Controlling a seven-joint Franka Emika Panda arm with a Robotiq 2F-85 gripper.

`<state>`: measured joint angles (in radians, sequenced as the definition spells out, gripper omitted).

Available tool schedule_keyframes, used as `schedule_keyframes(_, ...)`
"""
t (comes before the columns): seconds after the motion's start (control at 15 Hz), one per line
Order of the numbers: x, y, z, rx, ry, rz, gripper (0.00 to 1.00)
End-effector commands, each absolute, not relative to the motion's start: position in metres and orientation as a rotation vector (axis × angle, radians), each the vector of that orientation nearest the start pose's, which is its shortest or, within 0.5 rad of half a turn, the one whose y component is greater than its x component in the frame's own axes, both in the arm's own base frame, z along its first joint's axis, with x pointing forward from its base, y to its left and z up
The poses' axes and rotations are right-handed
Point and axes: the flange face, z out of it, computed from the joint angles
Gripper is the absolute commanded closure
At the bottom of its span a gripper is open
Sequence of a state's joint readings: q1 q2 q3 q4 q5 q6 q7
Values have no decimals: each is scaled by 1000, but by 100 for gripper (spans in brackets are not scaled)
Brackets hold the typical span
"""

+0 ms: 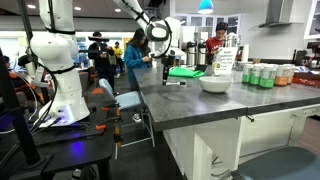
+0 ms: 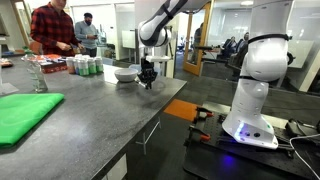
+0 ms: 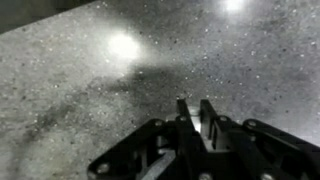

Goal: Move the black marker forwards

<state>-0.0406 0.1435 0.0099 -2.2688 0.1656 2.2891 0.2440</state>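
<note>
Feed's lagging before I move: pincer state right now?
Pincer: closed, fingers nearly together above the counter; it holds the black marker.

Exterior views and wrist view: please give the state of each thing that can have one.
Gripper: low over the counter, fingers nearly together; holding the black marker.
Bowl: upright on the counter.
Green mat: lying flat.
Cans: standing upright.
</note>
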Motion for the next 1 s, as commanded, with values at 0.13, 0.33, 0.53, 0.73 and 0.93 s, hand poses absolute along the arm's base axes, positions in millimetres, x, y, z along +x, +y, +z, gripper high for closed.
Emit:
schedule_keyframes(0.13, 519, -9, 286, -2832, 1014, 288, 95)
schedule_keyframes(0.33, 519, -4, 280, -2725, 1221, 322, 95)
schedule_keyframes(0.53, 521, -5, 271, -2592, 1405, 355, 95)
schedule_keyframes(0.73, 522, -7, 262, -2528, 1477, 287, 95)
schedule_keyframes(0.93, 522, -10, 258, -2552, 1503, 215, 95)
